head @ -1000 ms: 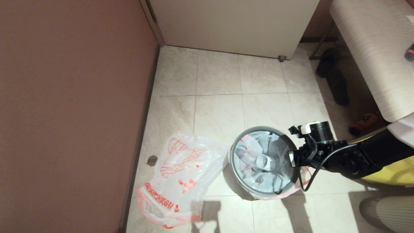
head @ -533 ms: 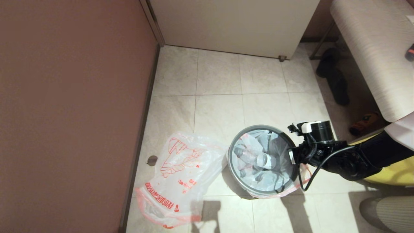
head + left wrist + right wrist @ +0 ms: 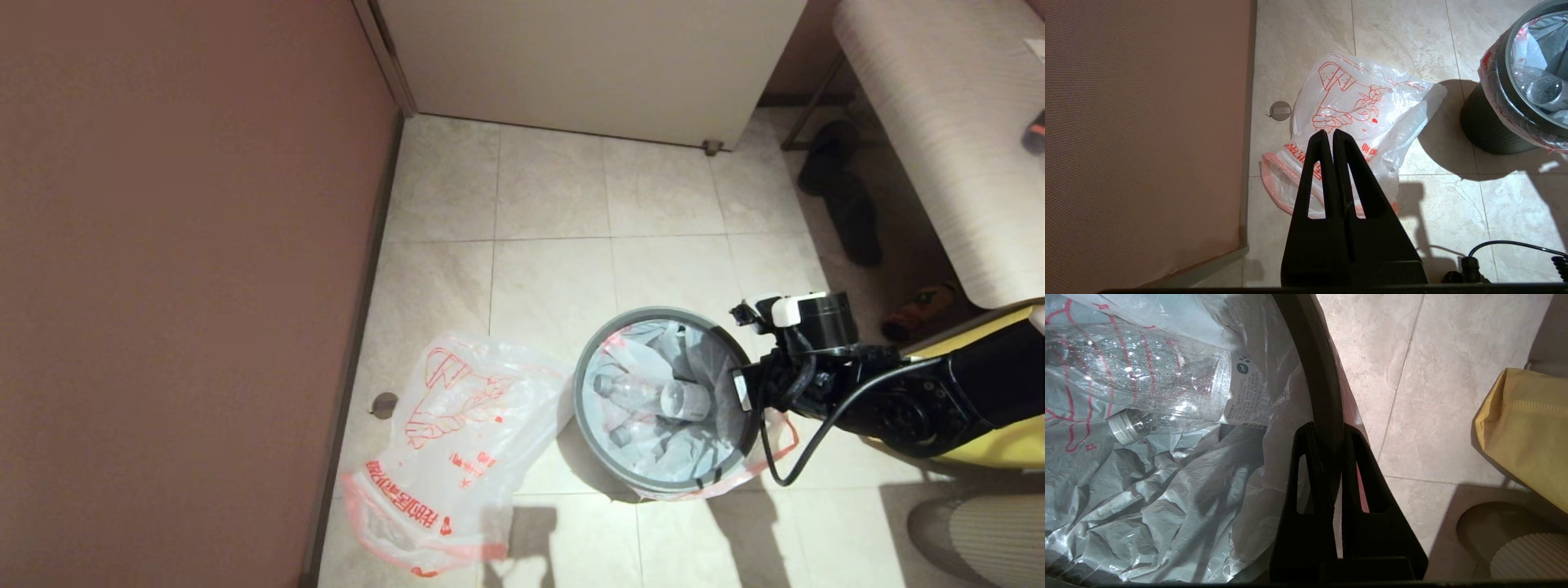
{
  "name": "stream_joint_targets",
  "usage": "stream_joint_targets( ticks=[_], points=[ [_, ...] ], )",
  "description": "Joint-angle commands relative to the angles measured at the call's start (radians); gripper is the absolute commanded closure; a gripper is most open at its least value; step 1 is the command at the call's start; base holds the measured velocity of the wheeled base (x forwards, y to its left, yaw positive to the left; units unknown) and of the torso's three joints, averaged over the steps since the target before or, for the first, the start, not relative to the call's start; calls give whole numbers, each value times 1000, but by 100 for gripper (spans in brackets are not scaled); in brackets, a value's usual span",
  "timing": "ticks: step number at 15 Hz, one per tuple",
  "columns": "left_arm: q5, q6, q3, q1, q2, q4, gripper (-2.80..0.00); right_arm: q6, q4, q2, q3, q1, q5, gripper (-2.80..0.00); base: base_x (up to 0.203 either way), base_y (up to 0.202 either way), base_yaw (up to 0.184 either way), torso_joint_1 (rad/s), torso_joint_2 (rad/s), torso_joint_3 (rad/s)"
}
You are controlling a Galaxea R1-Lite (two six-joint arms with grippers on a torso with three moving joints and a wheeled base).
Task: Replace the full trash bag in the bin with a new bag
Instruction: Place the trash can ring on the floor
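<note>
Bags number 2 on your floor: 1 new bag (image 3: 445, 445) lies flat at the left, under your parked left tool (image 3: 1329, 134), which is pinched shut on nothing; 1 full trash bag (image 3: 653, 408) with 2 bottles sits in the 1 bin (image 3: 581, 408). Your right tool (image 3: 1327, 430) is clamped on the bin's rim. Since 1 second ago, it closed and the bin shifted slightly.
</note>
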Motion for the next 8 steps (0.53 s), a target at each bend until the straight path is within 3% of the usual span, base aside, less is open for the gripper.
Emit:
stream_joint_targets(
  ticks=[1,2,4,8],
  points=[
    [1,0,0,0,0,0,0,7,-5,20,-2,-19,16,0,0,0,0,0,0,0],
    [1,0,0,0,0,0,0,34,-3,21,5,-20,33,0,0,0,0,0,0,0],
    [1,0,0,0,0,0,0,-15,-17,61,26,-52,25,0,0,0,0,0,0,0],
    [1,0,0,0,0,0,0,-66,-182,125,62,-84,5,0,0,0,0,0,0,0]
  ],
)
